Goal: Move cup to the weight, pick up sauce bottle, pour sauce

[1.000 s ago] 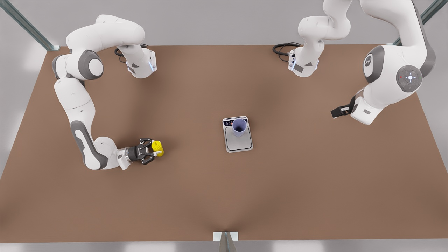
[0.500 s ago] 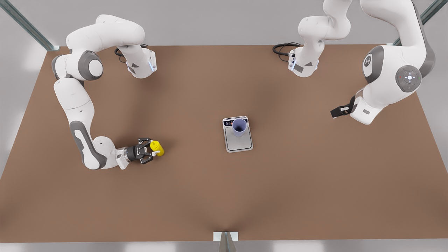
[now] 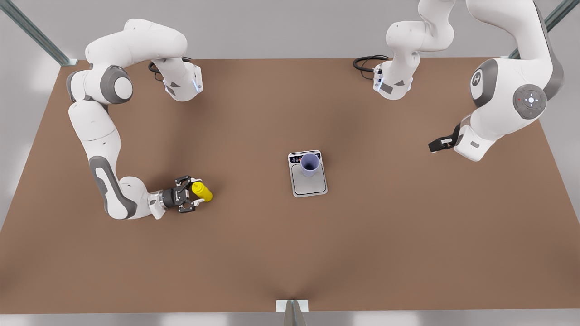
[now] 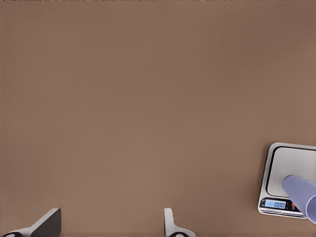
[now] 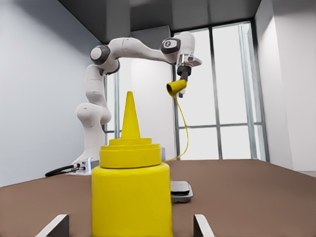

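The yellow sauce bottle [image 3: 202, 192] stands upright on the brown table [image 3: 253, 253] at the front view's left. My right gripper [image 3: 192, 198] is low beside it and open. In the right wrist view the sauce bottle [image 5: 131, 197] sits between the fingertips [image 5: 58, 224], with a gap on each side. The lavender cup [image 3: 310, 164] stands on the weight [image 3: 311, 184] mid-table. My left gripper [image 3: 436, 145] waits raised at the front view's right, open and holding nothing. Its wrist view looks down on the cup [image 4: 302, 190] and the weight [image 4: 284, 165]. No sauce is visible.
Both arm bases and black cables [image 3: 368, 62] sit along the table's far edge. A small bracket [image 3: 292, 306] marks the near edge. In the right wrist view a yellowish cone with a thin yellow strand [image 5: 177, 89] shows at the far arm's gripper.
My right gripper has drawn back slightly toward the front view's left, so more of the sauce bottle shows ahead of its fingers. The left arm, cup and weight have barely moved.
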